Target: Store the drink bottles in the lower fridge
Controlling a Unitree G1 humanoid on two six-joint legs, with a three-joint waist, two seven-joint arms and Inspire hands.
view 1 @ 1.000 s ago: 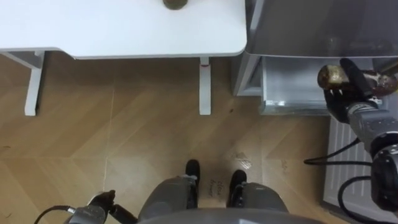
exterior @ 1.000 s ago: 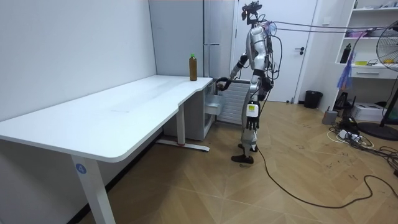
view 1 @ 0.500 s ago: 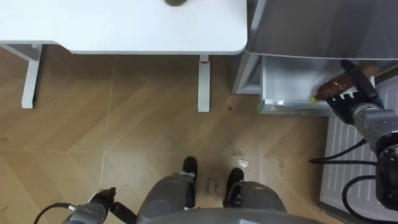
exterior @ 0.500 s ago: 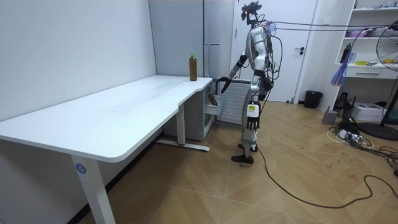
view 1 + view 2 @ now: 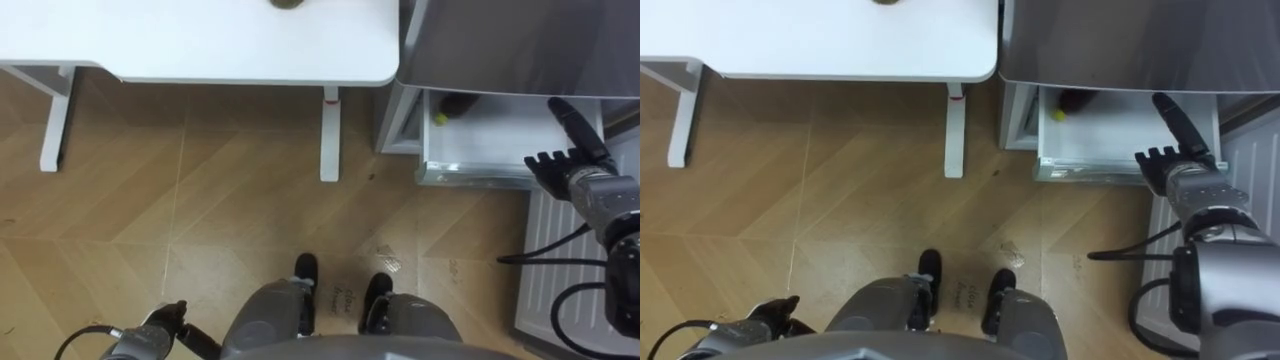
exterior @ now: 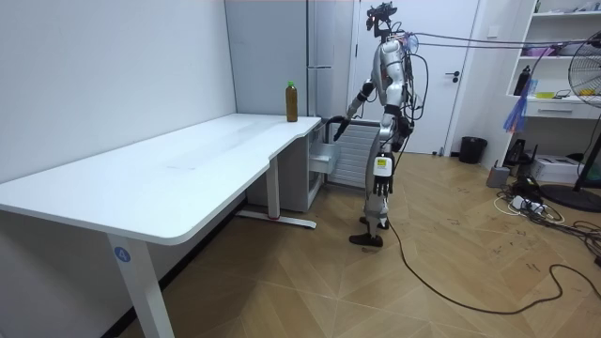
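Upper right: bottle (image 5: 458, 103) lies in fridge drawer (image 5: 470, 176); right hand (image 5: 565, 172) open, empty. Next, likely: reach back down into fridge drawer with right hand. Left hand (image 5: 165, 325), lower left: open, empty.

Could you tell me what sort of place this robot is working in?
Probably a home office or test room: a long white desk, a tall grey fridge with its bottom drawer pulled open, wood floor and a standing fan.

A bottle (image 6: 291, 101) stands on the desk (image 5: 200, 45), toward its fridge (image 5: 520, 45) end. The fridge stands just right of the desk; in its pulled-out lower drawer (image 5: 480, 172) a second bottle (image 5: 458, 104) lies at the back left.
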